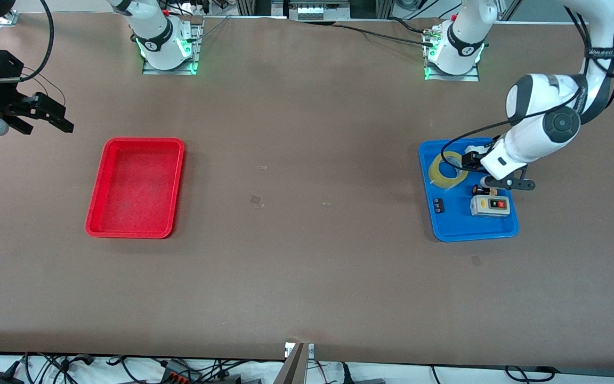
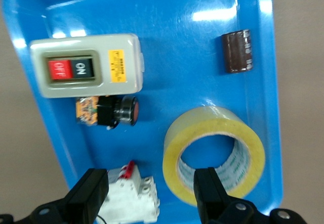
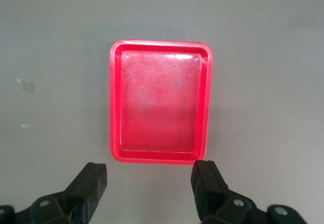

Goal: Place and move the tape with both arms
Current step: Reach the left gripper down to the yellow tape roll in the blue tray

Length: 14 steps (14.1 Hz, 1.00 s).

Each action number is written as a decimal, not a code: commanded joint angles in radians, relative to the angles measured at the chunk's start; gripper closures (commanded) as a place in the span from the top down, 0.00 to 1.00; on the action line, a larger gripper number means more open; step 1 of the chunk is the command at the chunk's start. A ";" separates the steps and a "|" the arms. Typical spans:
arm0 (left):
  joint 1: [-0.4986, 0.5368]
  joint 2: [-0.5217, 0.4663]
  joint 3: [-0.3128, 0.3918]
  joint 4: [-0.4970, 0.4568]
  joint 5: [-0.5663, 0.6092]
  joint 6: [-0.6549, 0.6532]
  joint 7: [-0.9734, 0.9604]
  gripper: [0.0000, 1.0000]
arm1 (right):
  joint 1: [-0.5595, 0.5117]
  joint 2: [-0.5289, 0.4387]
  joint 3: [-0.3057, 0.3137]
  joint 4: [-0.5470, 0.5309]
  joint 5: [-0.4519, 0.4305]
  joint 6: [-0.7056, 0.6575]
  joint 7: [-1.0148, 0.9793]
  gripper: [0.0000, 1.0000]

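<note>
The tape (image 1: 444,172), a yellowish translucent ring, lies flat in the blue tray (image 1: 459,226) at the left arm's end of the table. My left gripper (image 1: 476,169) hovers low over the tray, open and empty. In the left wrist view the left gripper (image 2: 152,193) has one finger (image 2: 210,188) over the edge of the tape's (image 2: 212,118) hole and the other past a white circuit breaker (image 2: 134,196). My right gripper (image 1: 47,128) waits open and empty over the bare table at the right arm's end, and the right wrist view (image 3: 152,188) shows it empty too.
The blue tray (image 2: 177,57) also holds a white-grey switch box (image 1: 491,205) (image 2: 86,67), a black push button (image 2: 114,111) and a dark cylinder part (image 2: 237,51). A red tray (image 1: 136,186) (image 3: 159,107) lies empty toward the right arm's end.
</note>
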 commanded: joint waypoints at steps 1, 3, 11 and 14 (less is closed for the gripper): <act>0.003 0.068 -0.010 0.010 -0.031 0.036 -0.004 1.00 | 0.005 -0.016 -0.001 -0.011 -0.011 0.001 -0.007 1.00; 0.003 0.090 -0.009 0.010 -0.097 0.044 -0.009 1.00 | 0.005 -0.016 -0.001 -0.011 -0.011 0.001 -0.007 1.00; 0.002 0.101 -0.010 0.017 -0.103 -0.004 -0.024 0.00 | 0.005 -0.016 -0.001 -0.010 -0.011 -0.002 -0.007 1.00; 0.005 0.095 -0.009 0.139 -0.102 -0.178 -0.015 0.00 | 0.007 -0.018 -0.001 -0.010 -0.011 -0.002 -0.007 1.00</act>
